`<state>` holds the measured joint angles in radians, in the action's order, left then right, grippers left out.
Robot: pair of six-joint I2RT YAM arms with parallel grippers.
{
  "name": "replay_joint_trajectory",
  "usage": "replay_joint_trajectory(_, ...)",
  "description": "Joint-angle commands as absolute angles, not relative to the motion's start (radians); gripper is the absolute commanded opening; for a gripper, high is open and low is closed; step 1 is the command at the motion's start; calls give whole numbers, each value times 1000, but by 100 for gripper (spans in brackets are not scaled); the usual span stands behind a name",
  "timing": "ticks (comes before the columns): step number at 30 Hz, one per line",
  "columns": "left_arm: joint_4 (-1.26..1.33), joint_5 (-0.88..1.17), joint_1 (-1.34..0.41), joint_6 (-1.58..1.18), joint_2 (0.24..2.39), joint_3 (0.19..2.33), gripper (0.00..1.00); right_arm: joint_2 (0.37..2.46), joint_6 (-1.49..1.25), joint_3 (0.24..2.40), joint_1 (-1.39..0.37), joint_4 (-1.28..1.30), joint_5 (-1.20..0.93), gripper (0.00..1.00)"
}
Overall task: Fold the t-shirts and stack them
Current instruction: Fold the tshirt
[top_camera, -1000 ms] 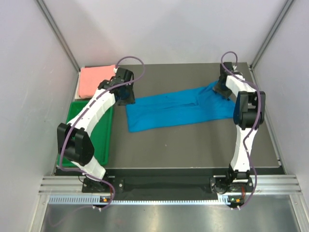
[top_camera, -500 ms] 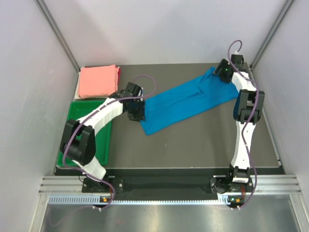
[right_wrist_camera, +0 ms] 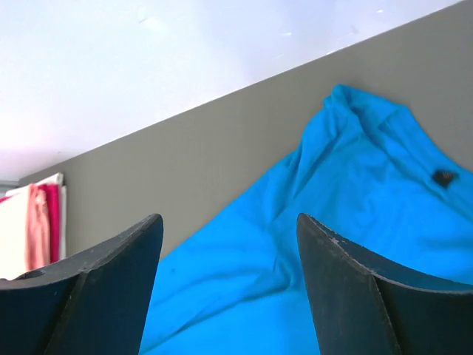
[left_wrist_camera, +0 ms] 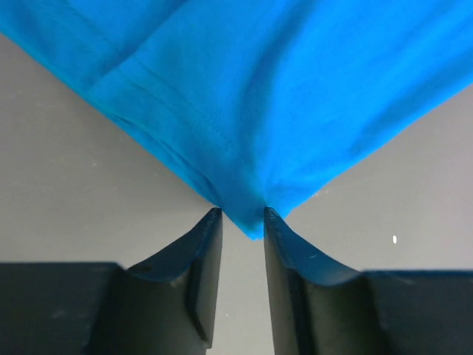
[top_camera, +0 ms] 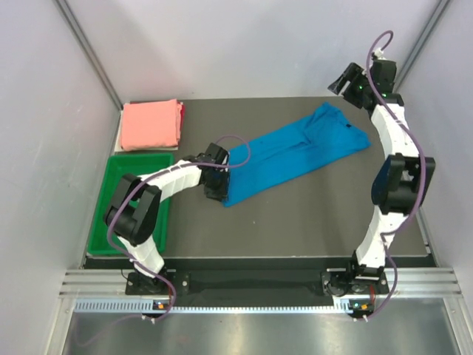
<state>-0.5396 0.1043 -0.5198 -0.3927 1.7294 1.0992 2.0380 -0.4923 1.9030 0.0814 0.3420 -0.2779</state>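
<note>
Left gripper (left_wrist_camera: 242, 214): jaws narrow, corner of blue t-shirt (left_wrist_camera: 281, 89) between tips; hold could not be told. Right gripper (right_wrist_camera: 229, 219): jaws wide, empty, raised near collar end. Shirt lay diagonally across table (top_camera: 295, 222); pink t-shirt (top_camera: 150, 124) sat folded far left.

Whole thing sits in a white booth: plain matte walls (top_camera: 251, 44) on three sides, with slanted aluminium posts (top_camera: 89, 52) running up the two back corners. The counter (top_camera: 295, 222) is a dark grey matte slab, with a few tiny pale specks up close. Along its near edge there's a ribbed aluminium rail (top_camera: 259, 285), then a shiny metal sheet (top_camera: 259, 333) below. Light is soft and even, shadows faint
</note>
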Motion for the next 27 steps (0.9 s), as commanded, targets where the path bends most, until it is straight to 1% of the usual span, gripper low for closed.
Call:
replay_joint_trajectory(1,-468,106,-537,-413,1750,1083,33,1896,-485,1772,81,391,-256,73)
replay_joint_trajectory(2,-468,103,-540,-419,1752,1077,31,1841,-489,1737,81,397,-246,73)
replay_joint_trajectory(3,-472,98,-543,-425,1753,1069,20,1813,-495,1670,81,406,-227,73)
replay_joint_trajectory(4,-477,95,-545,-440,1758,1056,12,1784,-503,1634,81,407,-226,73)
replay_joint_trajectory(5,-483,92,-545,-449,1759,1049,8,1729,-508,1600,81,408,-227,73)
replay_joint_trajectory(6,-485,92,-548,-456,1758,1042,0,1703,-515,1530,81,408,-226,73)
replay_joint_trajectory(11,-477,87,-572,-503,1694,963,0,1527,-563,1310,66,414,-193,71)
replay_joint_trajectory(16,-476,63,-618,-587,1600,894,0,1366,-615,1013,31,365,-173,69)
replay_joint_trajectory(18,-476,58,-632,-613,1585,867,0,1338,-621,924,32,341,-140,69)
replay_joint_trajectory(22,-485,29,-643,-647,1551,824,0,1351,-597,888,43,307,-36,66)
replay_joint_trajectory(24,-479,29,-644,-653,1548,805,0,1387,-594,893,52,256,24,63)
replay_joint_trajectory(27,-483,41,-647,-657,1533,796,0,1474,-600,907,86,157,20,59)
